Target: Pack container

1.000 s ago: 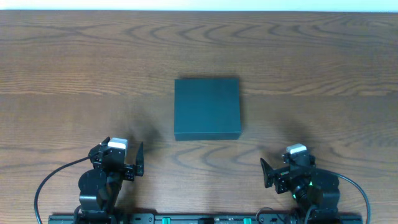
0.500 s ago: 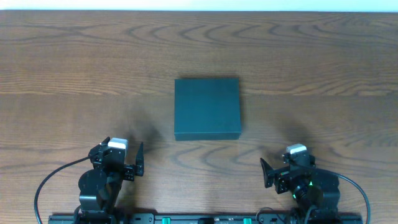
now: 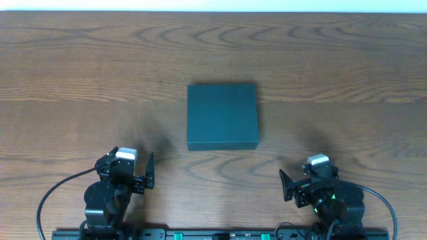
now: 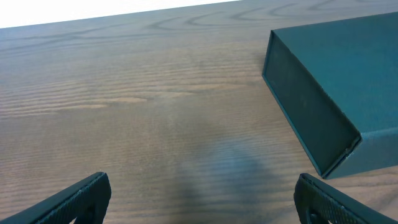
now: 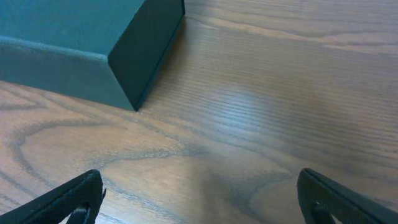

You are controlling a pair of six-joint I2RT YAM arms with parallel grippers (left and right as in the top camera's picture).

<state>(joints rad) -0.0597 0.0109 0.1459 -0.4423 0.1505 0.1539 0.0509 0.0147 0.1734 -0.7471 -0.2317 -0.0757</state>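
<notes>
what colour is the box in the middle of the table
The container is a dark teal-green, plain and matte with no pattern; the overhead view shows it best.

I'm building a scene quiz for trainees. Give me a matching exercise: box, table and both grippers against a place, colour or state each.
Things:
1 box
2 table
3 left gripper
4 right gripper

Matches:
A brown wood grain
B open, near edge, right of box
C teal, lid shut, mid-table
D open, near edge, left of box

Pairs: 1-C; 2-A; 3-D; 4-B
</notes>
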